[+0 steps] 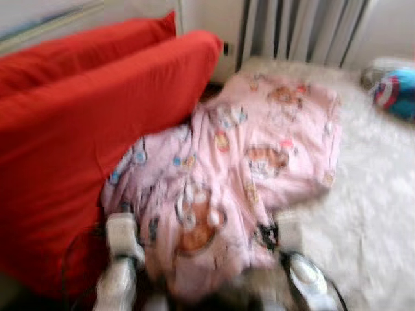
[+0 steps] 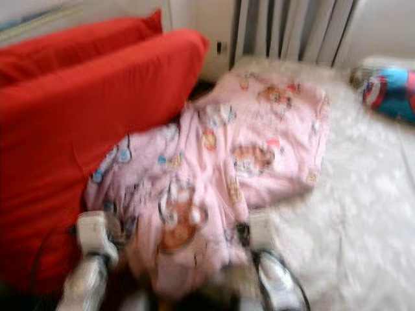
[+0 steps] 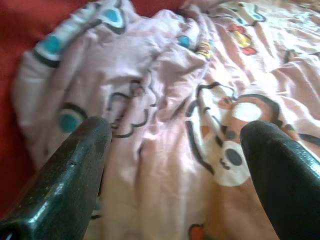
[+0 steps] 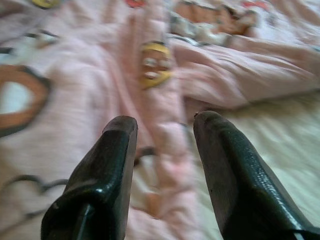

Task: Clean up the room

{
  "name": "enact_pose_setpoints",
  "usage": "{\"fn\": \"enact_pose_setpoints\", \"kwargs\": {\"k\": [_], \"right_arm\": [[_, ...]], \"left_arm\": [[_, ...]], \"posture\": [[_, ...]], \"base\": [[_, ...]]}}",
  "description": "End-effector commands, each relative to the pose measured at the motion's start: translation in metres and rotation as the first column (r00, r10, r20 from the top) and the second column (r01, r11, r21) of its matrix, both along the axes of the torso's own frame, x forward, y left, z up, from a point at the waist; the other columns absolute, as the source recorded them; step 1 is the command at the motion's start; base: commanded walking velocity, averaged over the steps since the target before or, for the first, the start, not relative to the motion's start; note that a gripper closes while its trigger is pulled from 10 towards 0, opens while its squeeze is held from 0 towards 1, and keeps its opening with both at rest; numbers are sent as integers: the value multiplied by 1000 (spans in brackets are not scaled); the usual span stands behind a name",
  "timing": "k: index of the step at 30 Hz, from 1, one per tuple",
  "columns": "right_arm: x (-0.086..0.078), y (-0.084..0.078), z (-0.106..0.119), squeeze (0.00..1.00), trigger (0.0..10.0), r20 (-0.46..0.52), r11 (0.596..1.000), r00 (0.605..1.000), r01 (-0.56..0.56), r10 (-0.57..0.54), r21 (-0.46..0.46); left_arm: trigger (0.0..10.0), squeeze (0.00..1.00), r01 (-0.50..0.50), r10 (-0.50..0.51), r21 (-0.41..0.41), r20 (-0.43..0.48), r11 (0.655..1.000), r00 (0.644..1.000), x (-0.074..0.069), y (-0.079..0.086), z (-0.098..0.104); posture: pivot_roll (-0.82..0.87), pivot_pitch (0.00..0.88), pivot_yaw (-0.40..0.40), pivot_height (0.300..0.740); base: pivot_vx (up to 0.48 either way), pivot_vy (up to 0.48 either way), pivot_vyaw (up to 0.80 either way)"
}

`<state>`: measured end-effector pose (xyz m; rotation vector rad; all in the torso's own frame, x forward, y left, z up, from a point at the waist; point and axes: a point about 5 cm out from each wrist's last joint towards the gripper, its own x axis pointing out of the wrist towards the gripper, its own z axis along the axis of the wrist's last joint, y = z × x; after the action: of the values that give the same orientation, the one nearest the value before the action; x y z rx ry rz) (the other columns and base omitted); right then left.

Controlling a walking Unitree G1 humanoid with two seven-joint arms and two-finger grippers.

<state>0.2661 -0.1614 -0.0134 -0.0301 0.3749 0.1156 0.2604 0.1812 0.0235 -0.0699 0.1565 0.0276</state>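
Note:
A pink blanket point(image 1: 246, 162) with cartoon prints lies crumpled on the white bed sheet point(image 1: 369, 214), its left edge against the red sofa cushions point(image 1: 78, 129). My left gripper point(image 3: 175, 165) hovers open over the blanket's near left part, its fingers point(image 3: 70, 180) wide apart with nothing between them. My right gripper point(image 4: 162, 150) is open over the blanket's near right edge where it meets the bed sheet, a fold of pink cloth point(image 4: 160, 125) lying below the gap. Both silver arms point(image 1: 120, 259) show at the bottom of the blurred head views.
A red, white and blue toy or cushion point(image 1: 395, 91) lies on the bed at the far right. A grey curtain hangs along the back wall. The red sofa fills the left side.

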Motion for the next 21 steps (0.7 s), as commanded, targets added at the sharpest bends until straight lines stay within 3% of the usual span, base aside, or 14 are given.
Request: {"fn": "enact_pose_setpoints", "kwargs": {"k": [1, 5, 9, 12, 13, 21], "right_arm": [[-1, 6, -4, 0, 10000, -36, 1000, 999, 0, 0, 10], [-1, 4, -6, 0, 10000, -58, 1000, 998, 24, -24, 5], [1, -4, -12, 0, 10000, -155, 994, 982, 109, -105, 13], [1, -4, -12, 0, 10000, -159, 994, 982, 110, -105, 21], [2, -4, -12, 1000, 10000, -178, 995, 979, 104, -100, 14], [-5, -13, -20, 1000, 10000, -250, 993, 962, 97, -110, -61]], "left_arm": [[10000, 0, -17, 17, 16, -1, 1000, 1000, -1, 8, 1], [10000, 0, -17, 17, 17, 0, 1000, 1000, -1, 8, 1], [10000, 0, -5, 5, 17, 4, 1000, 1000, 0, 8, 3], [10000, 0, -5, 5, 17, 5, 1000, 1000, 0, 8, 4], [10000, 0, -4, 4, 18, 7, 1000, 1000, 0, 8, 4], [10000, 0, 1, -2, 22, 9, 1000, 1000, -5, 12, 7]], "posture": [[-66, 81, -13, 637], [-61, 86, -12, 637], [-56, 92, -10, 637], [-53, 95, -9, 637], [-45, 103, -8, 637], [-33, 145, 0, 637]], "base": [[0, 0, 0], [0, 0, 0], [0, 0, 0], [0, 0, 0], [0, 0, 0], [0, 0, 0]]}}
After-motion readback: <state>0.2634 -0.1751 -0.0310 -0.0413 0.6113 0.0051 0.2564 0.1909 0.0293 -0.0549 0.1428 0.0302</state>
